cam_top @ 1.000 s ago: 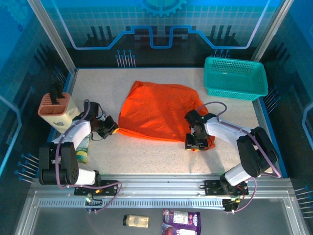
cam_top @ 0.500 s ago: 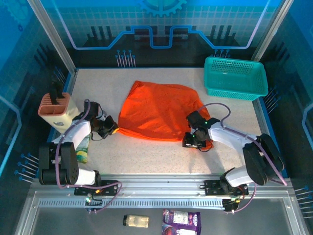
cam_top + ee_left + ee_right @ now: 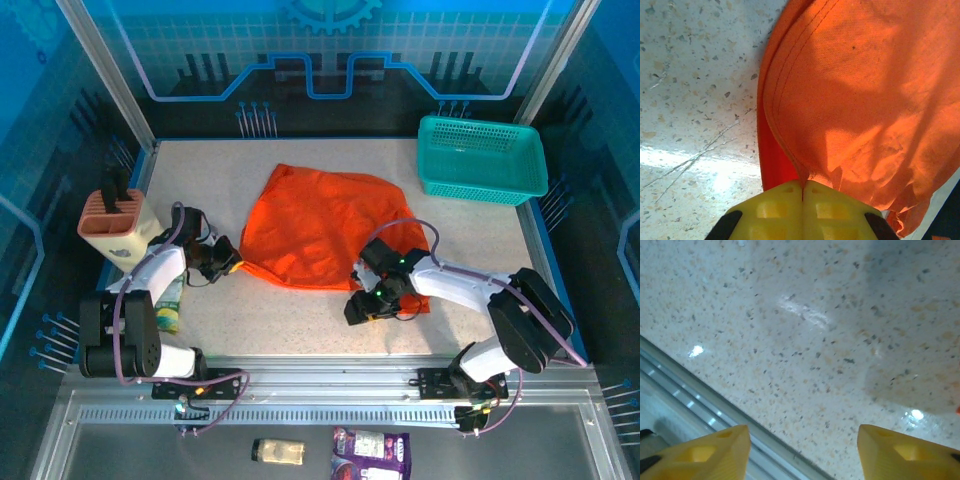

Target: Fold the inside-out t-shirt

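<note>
Found the inside-out t-shirt [image 3: 320,225] loosely spread and part bunched at the middle of the surface [image 3: 300,325], well apart from the teal basket [image 3: 482,160] at the far right corner.

Noted the left tool [image 3: 226,264] at the garment's near left corner. Confirmed from the left wrist view as clamped tight, pads together, on a stitched edge of the orange cloth, with the rest draping away from the grip. Judged this hold to be an anchor, pinning that corner so the cloth could be drawn flat.

Recorded the right tool [image 3: 362,305] low over bare surface, just off the shirt's near edge, towards its right side. Observed fingers [image 3: 720,447] spread wide with nothing between them. Judged it poised to take the near hem, not yet touching cloth.
</note>
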Robot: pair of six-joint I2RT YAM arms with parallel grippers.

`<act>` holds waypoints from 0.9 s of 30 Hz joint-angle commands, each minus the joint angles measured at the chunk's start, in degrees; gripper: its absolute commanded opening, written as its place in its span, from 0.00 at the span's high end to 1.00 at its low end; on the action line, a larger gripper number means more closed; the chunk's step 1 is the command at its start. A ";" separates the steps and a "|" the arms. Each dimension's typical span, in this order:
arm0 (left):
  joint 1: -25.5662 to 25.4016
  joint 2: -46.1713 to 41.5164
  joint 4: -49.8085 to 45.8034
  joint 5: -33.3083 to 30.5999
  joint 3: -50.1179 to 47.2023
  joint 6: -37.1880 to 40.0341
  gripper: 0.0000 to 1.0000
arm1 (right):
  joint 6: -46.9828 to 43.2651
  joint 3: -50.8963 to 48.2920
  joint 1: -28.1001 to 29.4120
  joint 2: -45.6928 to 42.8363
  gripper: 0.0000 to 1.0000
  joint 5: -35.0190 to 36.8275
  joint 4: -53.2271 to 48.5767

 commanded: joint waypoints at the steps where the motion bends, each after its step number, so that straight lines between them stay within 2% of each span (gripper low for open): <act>1: -0.14 -0.01 -1.21 -0.57 0.91 1.30 1.00 | -0.60 3.56 0.40 -2.06 0.36 1.95 -4.60; 6: -0.14 0.32 -0.97 -0.56 0.97 1.30 1.00 | 5.45 8.29 -2.47 -0.07 0.38 14.54 -10.62; 11: -0.14 0.38 -0.77 -0.38 0.78 1.21 1.00 | 7.76 10.94 -3.20 4.94 0.57 23.09 -14.09; 13: -0.14 0.28 -0.68 -0.39 0.66 1.17 1.00 | 7.89 10.96 -3.38 6.71 0.64 23.26 -13.96; 17: -0.13 0.45 -0.70 -0.49 0.61 1.21 1.00 | 8.29 9.38 -3.36 8.78 0.72 21.98 -12.28; 27: -0.14 0.44 -0.59 -0.48 0.45 1.21 1.00 | 8.16 8.96 -3.38 10.37 0.71 23.90 -11.99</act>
